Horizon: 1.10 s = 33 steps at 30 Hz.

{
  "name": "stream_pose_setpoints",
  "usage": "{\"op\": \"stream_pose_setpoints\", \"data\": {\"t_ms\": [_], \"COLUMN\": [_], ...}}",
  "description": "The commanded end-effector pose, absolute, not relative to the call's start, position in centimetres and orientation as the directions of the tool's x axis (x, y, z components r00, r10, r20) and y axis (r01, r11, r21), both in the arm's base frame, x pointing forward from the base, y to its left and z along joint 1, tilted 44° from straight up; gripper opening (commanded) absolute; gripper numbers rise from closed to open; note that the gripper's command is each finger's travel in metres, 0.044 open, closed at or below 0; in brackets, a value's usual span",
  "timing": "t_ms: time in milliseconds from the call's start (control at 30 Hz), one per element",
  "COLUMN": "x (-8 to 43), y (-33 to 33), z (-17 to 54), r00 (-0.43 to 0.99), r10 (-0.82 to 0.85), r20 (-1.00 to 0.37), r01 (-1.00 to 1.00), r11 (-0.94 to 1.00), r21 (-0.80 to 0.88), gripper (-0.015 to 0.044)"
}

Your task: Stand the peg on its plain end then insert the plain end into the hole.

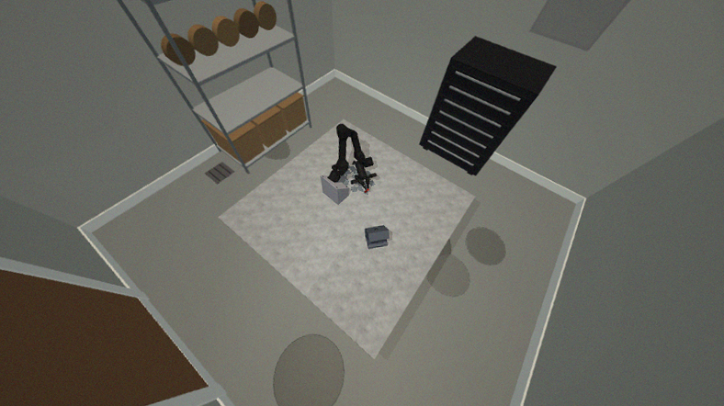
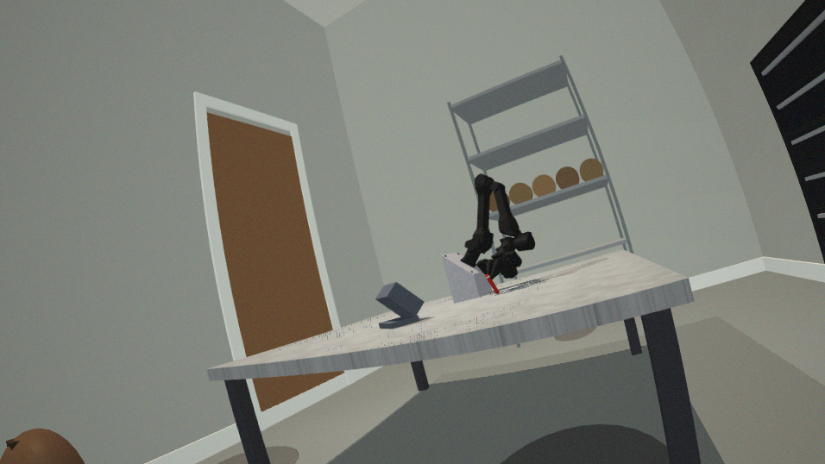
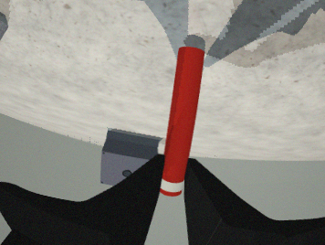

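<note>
The red peg is tilted, with its plain end down close to the table; I cannot tell if that end touches. Its white band is at the upper end, by my fingertips. My gripper is shut on the peg near that banded end. The blue-grey sloped panel stands on the table, away from the gripper. Its single hole shows as a dark spot in the wrist view, beyond my left finger.
A pale grey block stands beside the arm's base, close to the gripper. A tall shelf, a black drawer cabinet and a door are beyond the table.
</note>
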<state>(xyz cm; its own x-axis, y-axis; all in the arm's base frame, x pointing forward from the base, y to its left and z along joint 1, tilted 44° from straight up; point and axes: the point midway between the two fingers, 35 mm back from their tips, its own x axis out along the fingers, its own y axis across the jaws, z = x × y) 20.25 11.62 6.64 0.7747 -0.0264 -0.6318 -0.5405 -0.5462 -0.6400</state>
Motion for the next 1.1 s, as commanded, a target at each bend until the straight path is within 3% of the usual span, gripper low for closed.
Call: {"op": "stream_pose_setpoints", "data": {"t_ms": [0,867,1067], "x": [20.1,18.7,18.7], "y": [11.8,12.8,12.8], "z": [6.8,6.9,7.0], "r00": [0.786,0.832,0.829], "r10": [-0.054,-0.241,-0.217], "r20": [-0.616,-0.500,-0.516], "r01": [-0.540,-0.542,-0.542], "r11": [-0.546,-0.545,-0.545], "r21": [-0.640,-0.640,-0.640], "gripper": [0.0050,0.0050,0.0050]}}
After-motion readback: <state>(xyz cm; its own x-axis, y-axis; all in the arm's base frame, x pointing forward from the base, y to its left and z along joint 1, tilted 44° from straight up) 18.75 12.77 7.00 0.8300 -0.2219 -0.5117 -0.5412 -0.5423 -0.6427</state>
